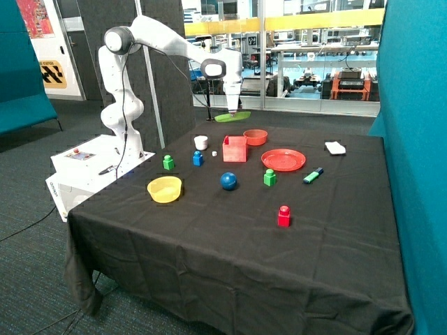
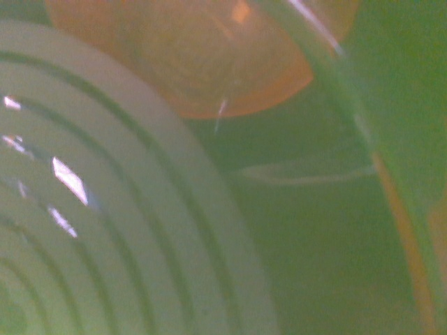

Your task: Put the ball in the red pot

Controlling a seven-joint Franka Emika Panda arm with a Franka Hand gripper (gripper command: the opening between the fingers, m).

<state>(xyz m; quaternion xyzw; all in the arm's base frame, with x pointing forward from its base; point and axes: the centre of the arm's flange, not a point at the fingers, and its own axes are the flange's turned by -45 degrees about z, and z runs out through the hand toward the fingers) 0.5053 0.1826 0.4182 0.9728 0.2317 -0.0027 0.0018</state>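
Note:
The ball [image 1: 228, 181], a dark blue sphere, lies on the black tablecloth near the middle of the table. The red pot [image 1: 235, 149], a red square box, stands just behind it, a short gap away. My gripper [image 1: 232, 112] is at the table's far edge, behind the pot and well away from the ball. It holds a green plate [image 1: 232, 117] tilted above the cloth. The ridged green plate [image 2: 314, 244] fills the wrist view, and an orange-red round shape [image 2: 202, 56] shows through it. The ball and pot are hidden in that view.
A round red bowl [image 1: 255, 137] and a flat red plate [image 1: 283, 160] sit beside the pot. A yellow bowl [image 1: 165, 188], white cup [image 1: 201, 142], blue block [image 1: 198, 158], two green blocks [image 1: 168, 162] [image 1: 269, 177], red block [image 1: 283, 216], marker [image 1: 313, 175] and white cloth [image 1: 335, 147] are scattered around.

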